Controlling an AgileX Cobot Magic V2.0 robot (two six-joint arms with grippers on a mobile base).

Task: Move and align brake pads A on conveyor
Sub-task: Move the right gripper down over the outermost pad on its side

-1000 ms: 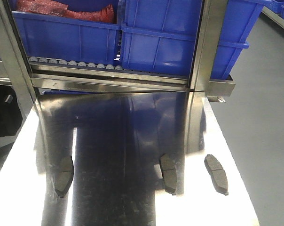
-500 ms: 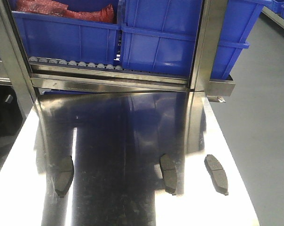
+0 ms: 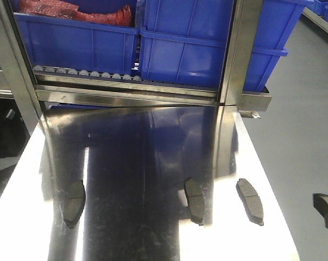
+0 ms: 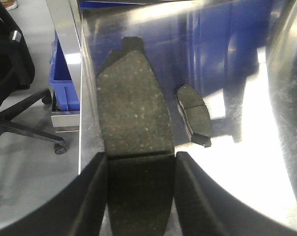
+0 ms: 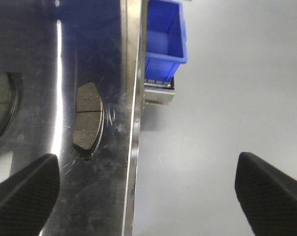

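**A:** Right, start at your far left. What has the left gripper [image 4: 140,155] got?

**B:** It's clamped on the held brake pad [image 4: 136,113]. One of the fingers [image 4: 92,196] presses on each long edge, with the tips level with the pad's groove and the speckled friction face towards the wrist camera. Off to the side you've got an office chair [image 4: 11,73] on the floor, past the table's left edge.

**A:** And across the table?

**B:** There are three more pads flat on the shiny steel tabletop [image 3: 153,152], in a rough row at the near end, all running lengthwise towards the roller rack [image 3: 88,73] and its blue bins [image 3: 180,49]. The left brake pad [image 3: 74,203] sits near the left edge, well apart from the others. The middle brake pad [image 3: 195,201] and right brake pad [image 3: 250,201] are near each other but not touching.

**A:** Your right side?

**B:** The right gripper [image 5: 147,156] has its jaws spread wide with nothing between them. It hangs over the table's right edge, partly above the grey floor [image 5: 212,98]. The right brake pad lies just inside that edge.
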